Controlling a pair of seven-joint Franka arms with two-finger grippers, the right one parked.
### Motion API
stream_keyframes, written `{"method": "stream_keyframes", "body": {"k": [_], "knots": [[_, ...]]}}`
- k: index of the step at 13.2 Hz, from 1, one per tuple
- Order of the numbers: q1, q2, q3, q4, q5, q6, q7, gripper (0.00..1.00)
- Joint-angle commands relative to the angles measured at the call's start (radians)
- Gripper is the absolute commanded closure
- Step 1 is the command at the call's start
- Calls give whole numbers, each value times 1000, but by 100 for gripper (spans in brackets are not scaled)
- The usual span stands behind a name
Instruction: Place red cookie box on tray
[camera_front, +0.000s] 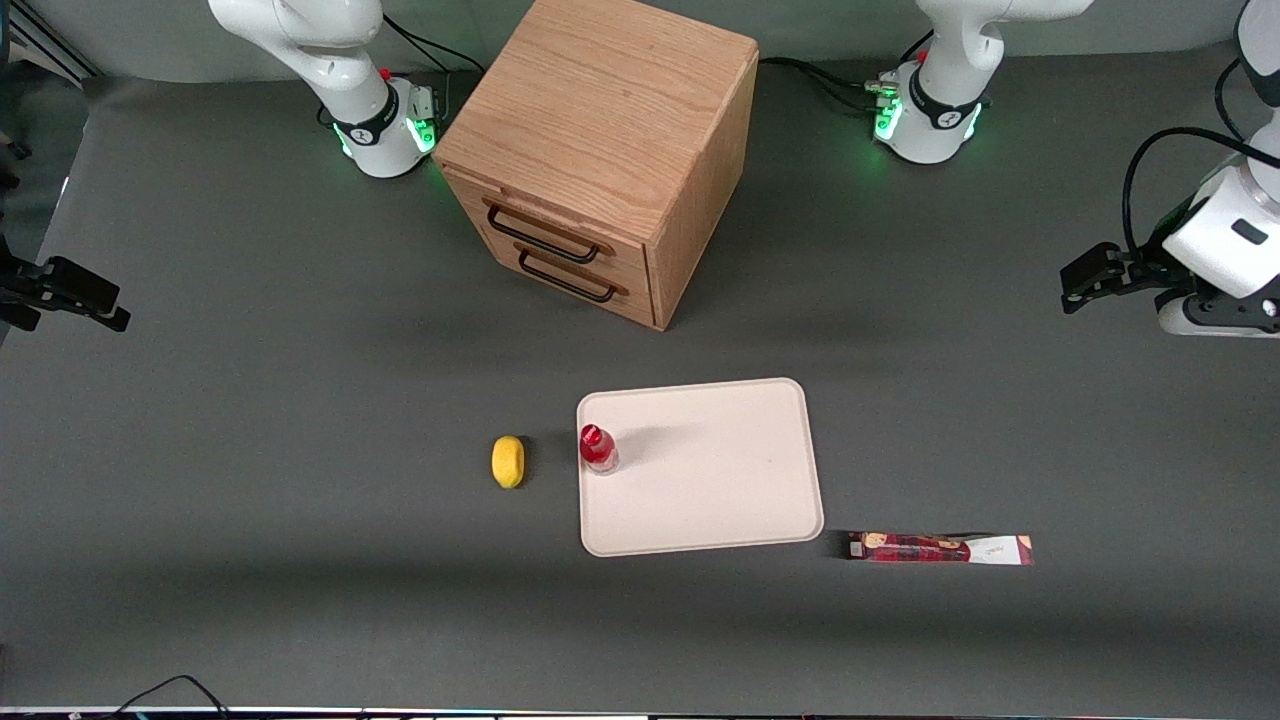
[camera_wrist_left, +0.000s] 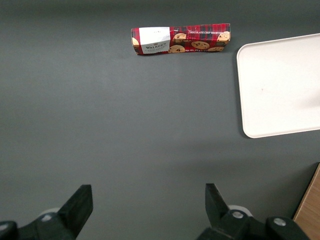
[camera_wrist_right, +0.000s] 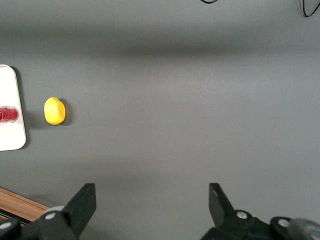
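Long dark red cookie box (camera_wrist_left: 181, 39) with cookie pictures and one white end, flat on the table, well apart from the gripper (camera_wrist_left: 148, 210), its fingers spread open, beige tray (camera_wrist_left: 280, 90) beside the box

The left arm holds its claw (camera_wrist_left: 147, 210) raised above the surface at the working arm's end, fingers (camera_front: 1085, 275) spread wide apart with nothing between them, gripping nothing
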Motion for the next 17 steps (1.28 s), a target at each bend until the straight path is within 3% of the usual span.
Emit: {"method": "stream_keyframes", "body": {"k": [1, 17], "knots": [[-13, 13, 10, 28, 10, -28, 9, 0], [-11, 28, 13, 37, -1, -23, 12, 0]]}}
